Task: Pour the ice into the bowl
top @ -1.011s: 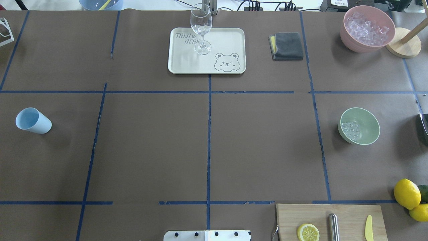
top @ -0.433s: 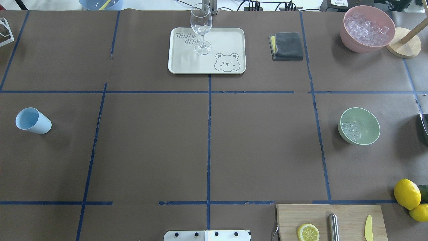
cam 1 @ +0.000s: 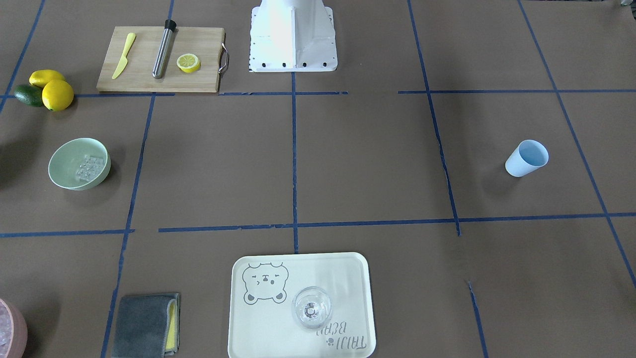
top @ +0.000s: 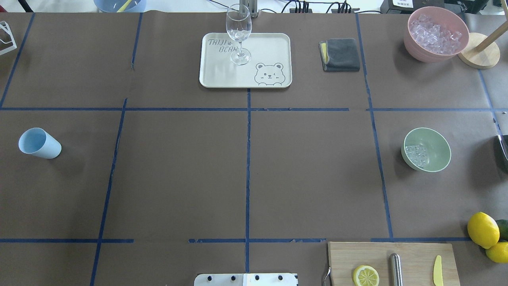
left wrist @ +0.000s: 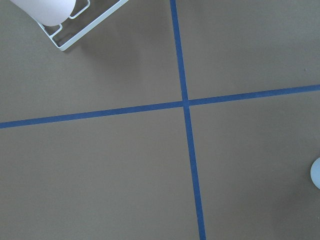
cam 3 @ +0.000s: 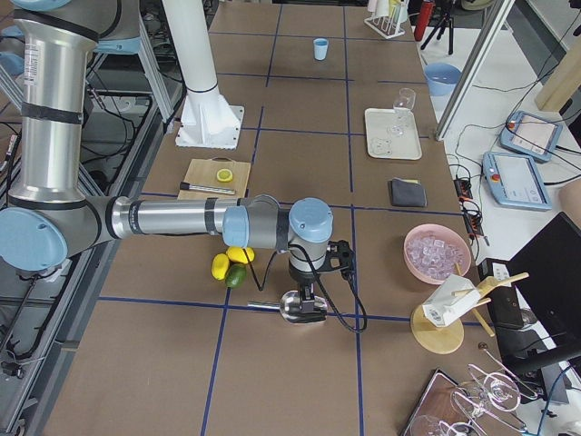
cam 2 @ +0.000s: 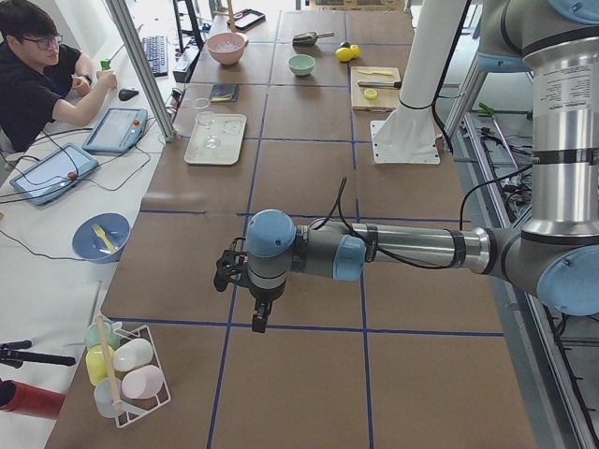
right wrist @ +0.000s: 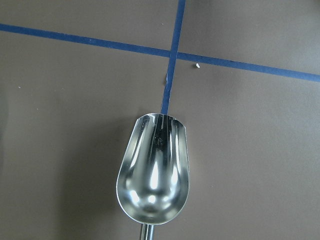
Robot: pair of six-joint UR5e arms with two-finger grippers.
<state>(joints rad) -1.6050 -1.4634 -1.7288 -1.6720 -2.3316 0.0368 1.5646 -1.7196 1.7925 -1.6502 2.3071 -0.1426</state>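
Observation:
The mint green bowl [top: 435, 147] stands at the table's right side, seen also in the front view [cam 1: 69, 166]. A small heap of clear ice [top: 416, 154] lies inside it against its wall [cam 1: 90, 166]. An empty metal scoop [right wrist: 153, 172] lies or hangs just below my right wrist camera. My right gripper [cam 3: 310, 304] hovers over that scoop [cam 3: 290, 307], off the table's right end; I cannot tell whether it is open or shut. My left gripper [cam 2: 257, 313] hangs over the table's left end, and I cannot tell its state.
A pale blue cup [top: 39, 143] stands at the left. A pink container of ice [top: 436, 33] is at the back right. A tray [top: 270, 47] carries a wine glass [top: 239, 33]. A cutting board [top: 393, 264], lemons [top: 483, 229] and a grey cloth [top: 340, 54] are also there.

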